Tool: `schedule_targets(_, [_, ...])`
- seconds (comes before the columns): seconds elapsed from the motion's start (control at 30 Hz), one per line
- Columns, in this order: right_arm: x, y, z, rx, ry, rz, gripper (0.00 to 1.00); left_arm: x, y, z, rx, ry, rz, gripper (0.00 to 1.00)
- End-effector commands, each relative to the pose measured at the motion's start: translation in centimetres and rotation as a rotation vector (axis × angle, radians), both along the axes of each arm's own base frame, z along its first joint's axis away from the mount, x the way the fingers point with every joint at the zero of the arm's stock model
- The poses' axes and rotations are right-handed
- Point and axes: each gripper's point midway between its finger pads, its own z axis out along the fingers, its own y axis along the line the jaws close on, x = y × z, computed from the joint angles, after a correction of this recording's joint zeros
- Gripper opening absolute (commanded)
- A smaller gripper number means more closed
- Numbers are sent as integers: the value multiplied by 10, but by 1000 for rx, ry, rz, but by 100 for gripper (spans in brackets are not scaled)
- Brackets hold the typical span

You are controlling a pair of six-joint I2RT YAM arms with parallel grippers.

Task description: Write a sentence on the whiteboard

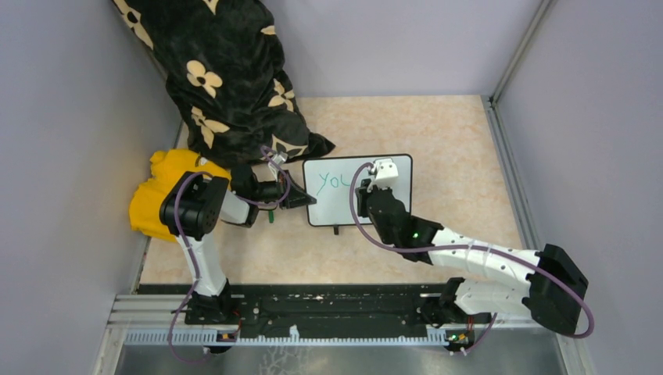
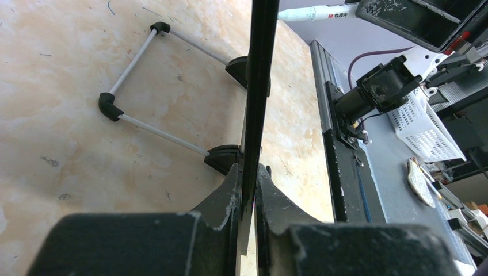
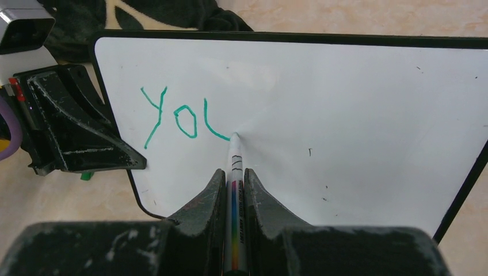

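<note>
Right gripper [image 3: 233, 183], clamped on the marker [image 3: 235, 164], is pressing mid-"u" at frame centre; the whiteboard [image 3: 357, 115], pinched edgewise in the closed left gripper [image 2: 248, 175], is likely risking a slip, smearing the sentence [image 3: 184, 118].

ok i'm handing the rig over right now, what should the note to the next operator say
Left pincer: shut on the edge of the whiteboard nearest the left arm.
Right pincer: shut on a marker, with its tip touching the board face.
Whiteboard: on the table between the two arms.
Done: the sentence so far reads "yo" in green, plus the first stroke of a third letter, where the tip now sits.
Left: finish that letter, then write the rest of the sentence.
</note>
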Motion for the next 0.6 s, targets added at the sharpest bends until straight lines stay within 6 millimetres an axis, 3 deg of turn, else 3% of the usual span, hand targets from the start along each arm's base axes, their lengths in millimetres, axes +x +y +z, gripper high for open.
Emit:
schedule_targets(0.0, [18,-9,30,13,-66,-72,0,-4,0,-15,25,70,-2,0])
schedule_targets(0.57, [30,-2,48,25,-96,-70,0,-5,-1,-16,28,73,-5,0])
